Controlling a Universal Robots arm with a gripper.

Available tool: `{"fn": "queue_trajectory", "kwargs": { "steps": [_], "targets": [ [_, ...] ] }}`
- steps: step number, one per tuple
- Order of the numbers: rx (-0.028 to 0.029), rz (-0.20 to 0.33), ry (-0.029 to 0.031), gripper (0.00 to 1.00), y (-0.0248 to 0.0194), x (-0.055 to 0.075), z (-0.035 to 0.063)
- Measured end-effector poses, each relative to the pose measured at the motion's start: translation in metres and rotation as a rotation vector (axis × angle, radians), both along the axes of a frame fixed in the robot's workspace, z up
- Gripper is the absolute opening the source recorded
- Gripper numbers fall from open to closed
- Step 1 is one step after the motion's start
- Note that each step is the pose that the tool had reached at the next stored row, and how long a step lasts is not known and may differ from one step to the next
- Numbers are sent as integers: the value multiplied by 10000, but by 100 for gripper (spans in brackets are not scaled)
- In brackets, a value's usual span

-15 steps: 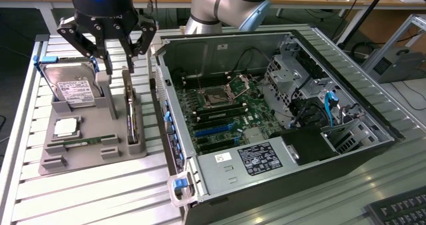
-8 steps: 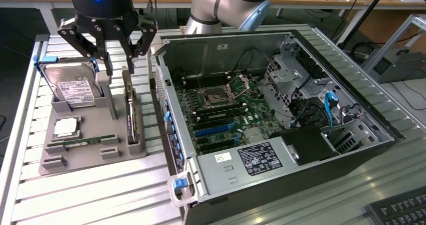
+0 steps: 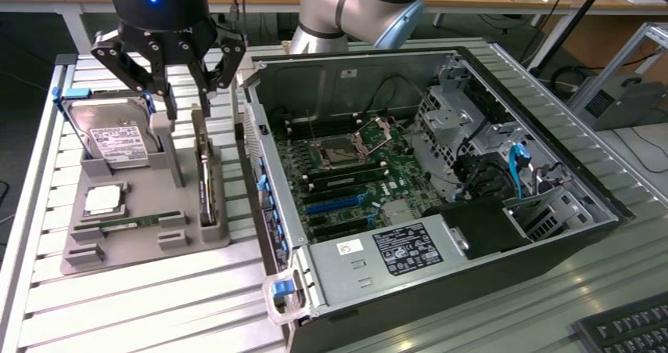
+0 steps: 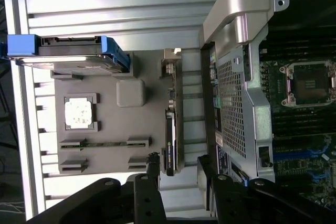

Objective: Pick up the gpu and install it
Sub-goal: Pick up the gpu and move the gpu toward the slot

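The gpu (image 3: pixel 206 179) is a thin dark card standing on edge in a slot at the case-side edge of the grey holder tray (image 3: pixel 146 247). In the wrist view the gpu (image 4: pixel 172 129) shows edge-on, its silvery bracket end (image 4: pixel 169 62) pointing away from the fingers. My gripper (image 3: pixel 183 102) hangs open well above the card's nearer part, holding nothing. In the wrist view my gripper (image 4: pixel 178 167) straddles the line of the card, one dark finger on each side of its near end and apart from it.
The tray also holds a silver hard drive (image 3: pixel 115 138) in a blue-edged bracket, a CPU (image 3: pixel 105 200) and a green memory stick (image 3: pixel 131 225). The open computer case (image 3: pixel 584 189) with its motherboard (image 3: pixel 345 173) lies on the exterior view's right, its wall close beside the card.
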State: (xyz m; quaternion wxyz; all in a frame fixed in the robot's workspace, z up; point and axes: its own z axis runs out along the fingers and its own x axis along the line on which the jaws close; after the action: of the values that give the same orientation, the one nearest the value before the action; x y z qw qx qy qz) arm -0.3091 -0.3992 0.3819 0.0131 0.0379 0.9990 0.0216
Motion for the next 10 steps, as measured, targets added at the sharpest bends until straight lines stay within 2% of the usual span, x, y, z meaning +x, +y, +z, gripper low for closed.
{"fn": "queue_trajectory", "kwargs": {
  "steps": [10],
  "targets": [
    [0,0,0,42,0,-1,-23]
  ]
}}
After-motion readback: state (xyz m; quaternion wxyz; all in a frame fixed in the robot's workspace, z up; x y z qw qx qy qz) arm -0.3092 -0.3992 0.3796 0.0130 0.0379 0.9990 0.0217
